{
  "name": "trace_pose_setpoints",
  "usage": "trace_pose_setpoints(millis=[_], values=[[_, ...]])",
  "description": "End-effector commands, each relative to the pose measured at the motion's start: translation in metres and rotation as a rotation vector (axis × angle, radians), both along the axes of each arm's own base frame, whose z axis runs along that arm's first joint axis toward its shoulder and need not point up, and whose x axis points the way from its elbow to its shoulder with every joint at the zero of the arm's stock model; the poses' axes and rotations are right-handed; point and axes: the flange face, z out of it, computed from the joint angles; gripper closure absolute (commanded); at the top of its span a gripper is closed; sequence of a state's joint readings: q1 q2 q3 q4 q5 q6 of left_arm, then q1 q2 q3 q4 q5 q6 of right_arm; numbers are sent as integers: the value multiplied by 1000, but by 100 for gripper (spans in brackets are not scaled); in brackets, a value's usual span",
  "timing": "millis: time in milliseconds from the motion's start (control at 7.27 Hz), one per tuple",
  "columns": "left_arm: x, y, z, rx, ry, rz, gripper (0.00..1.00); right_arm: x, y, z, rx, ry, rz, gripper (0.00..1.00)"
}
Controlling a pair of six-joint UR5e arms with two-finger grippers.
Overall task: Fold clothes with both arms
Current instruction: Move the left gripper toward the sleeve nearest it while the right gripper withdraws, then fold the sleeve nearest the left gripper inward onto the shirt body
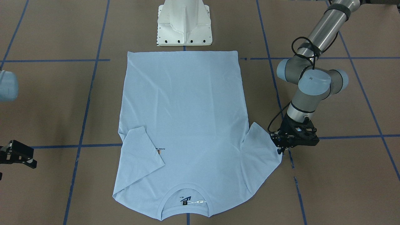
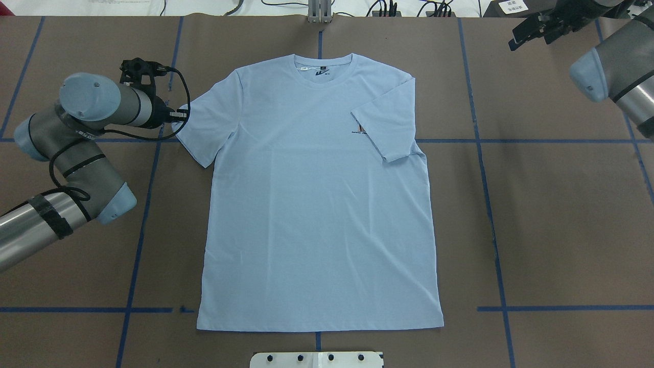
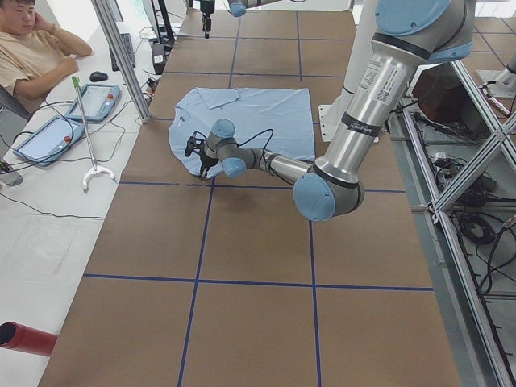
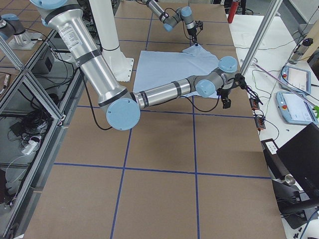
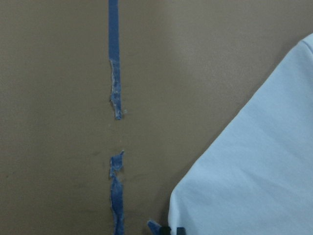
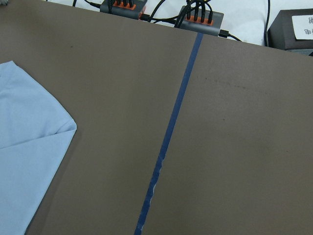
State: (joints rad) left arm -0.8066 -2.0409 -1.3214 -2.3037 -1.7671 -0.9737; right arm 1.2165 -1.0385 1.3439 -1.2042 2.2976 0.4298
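Shirt (image 2: 317,204) is lying flat on desk (image 2: 562,230), looking soft, light, floppy; pinching a sleeve hem seems best. Left end effector (image 1: 280,149) is sitting at left sleeve (image 1: 261,156) edge, right end effector (image 2: 526,31) is hanging well clear; left is closed, right is wide open.

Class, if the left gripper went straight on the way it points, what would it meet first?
The left gripper points down; most likely it meets the sleeve edge, though bare table lies beside and depth is unclear.

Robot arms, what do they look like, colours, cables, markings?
Both the left arm and right arm: silver tubes, grey joints, light blue caps. The left gripper and right gripper: black. Black cables loop along the left arm; black tape bands its tube.
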Motion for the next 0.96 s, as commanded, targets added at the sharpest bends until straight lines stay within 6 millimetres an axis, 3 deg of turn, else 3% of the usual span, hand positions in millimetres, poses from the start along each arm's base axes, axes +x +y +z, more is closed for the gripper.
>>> trace_pose_setpoints(millis=[0, 275, 688, 826], values=[[16, -1, -72, -36, -24, 7, 100, -3, 1, 0, -1, 1, -3, 0], [87, 22, -160, -123, -57, 11, 100, -4, 1, 1, -7, 0, -1, 0], [154, 2, -185, -172, -93, 16, 100, -15, 3, -1, -4, 4, -10, 0], [160, -2, -184, -168, -90, 15, 100, -17, 4, 0, -4, 5, -12, 0]])
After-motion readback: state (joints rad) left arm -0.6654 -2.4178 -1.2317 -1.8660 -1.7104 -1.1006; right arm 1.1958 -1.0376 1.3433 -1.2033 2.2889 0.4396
